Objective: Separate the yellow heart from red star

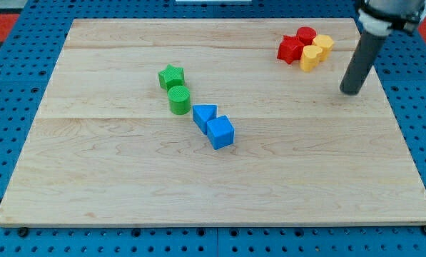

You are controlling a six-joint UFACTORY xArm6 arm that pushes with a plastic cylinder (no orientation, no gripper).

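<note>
My tip (pixel 351 91), a bare rod end gripping nothing, rests on the wooden board (pixel 127 185) just right of and below the top-right cluster, where the yellow heart (pixel 310 58) touches the red star (pixel 290 49), apart from the tip.

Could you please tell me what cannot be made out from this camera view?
- The rod above my tip: cut off by the view's top edge.
- Red star and yellow heart: packed together with another red block and another yellow block, whose shapes are unclear; contact faces are hidden.
</note>
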